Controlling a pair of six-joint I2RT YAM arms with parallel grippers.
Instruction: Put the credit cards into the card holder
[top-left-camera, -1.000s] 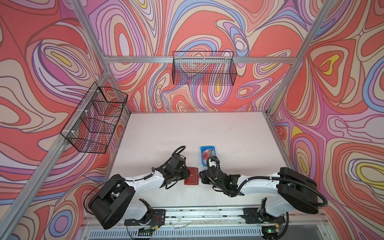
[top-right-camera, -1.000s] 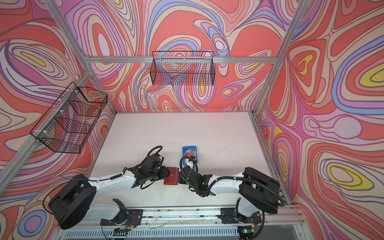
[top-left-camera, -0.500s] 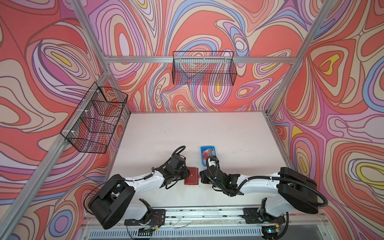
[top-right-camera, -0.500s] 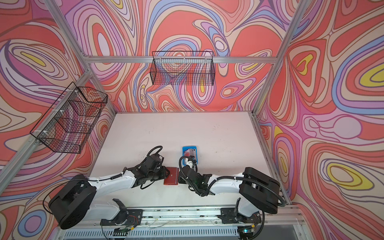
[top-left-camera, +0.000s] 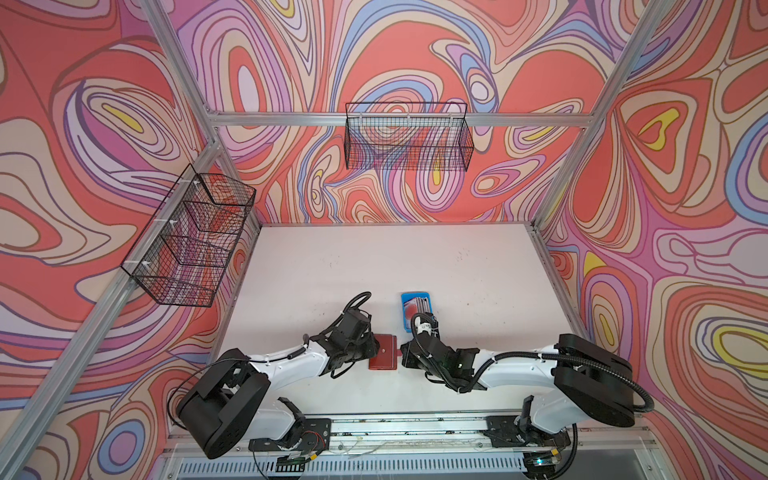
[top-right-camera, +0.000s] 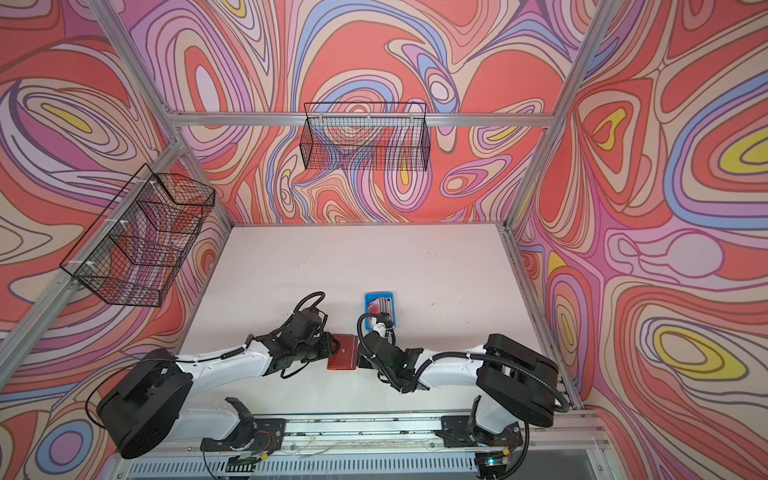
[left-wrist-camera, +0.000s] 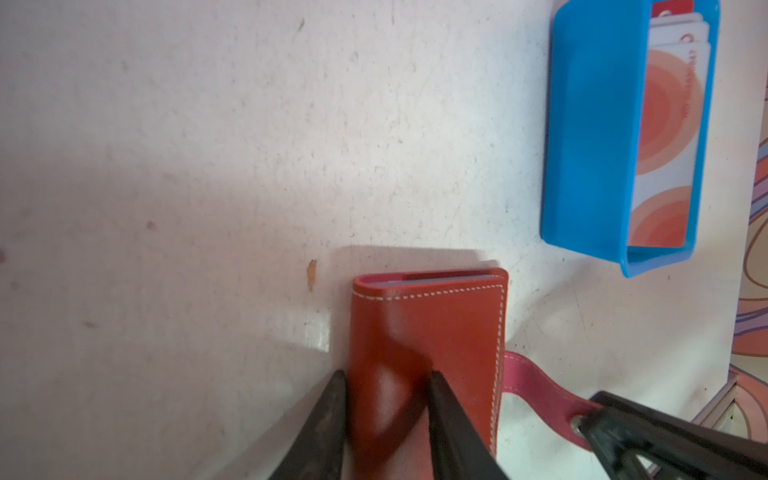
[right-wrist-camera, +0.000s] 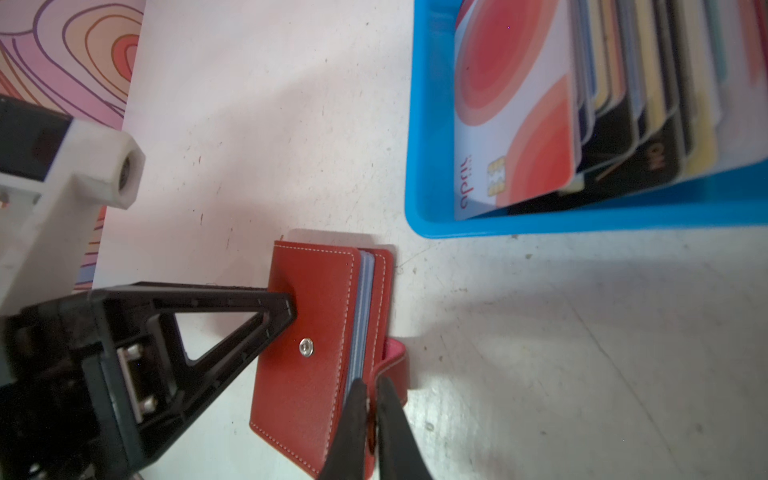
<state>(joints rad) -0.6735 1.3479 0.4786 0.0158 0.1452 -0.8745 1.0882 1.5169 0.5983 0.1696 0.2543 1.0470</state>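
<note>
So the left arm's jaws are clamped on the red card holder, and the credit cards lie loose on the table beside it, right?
Not quite: the credit cards stand stacked in a blue tray, not loose on the table, as the right wrist view shows. The jaws of the left gripper do clamp the red card holder.

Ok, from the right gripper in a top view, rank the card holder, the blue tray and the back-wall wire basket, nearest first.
1. The card holder: front middle; the right gripper is shut on its strap.
2. The blue tray: just behind it, holding the cards.
3. The wire basket: high on the back wall.
</note>
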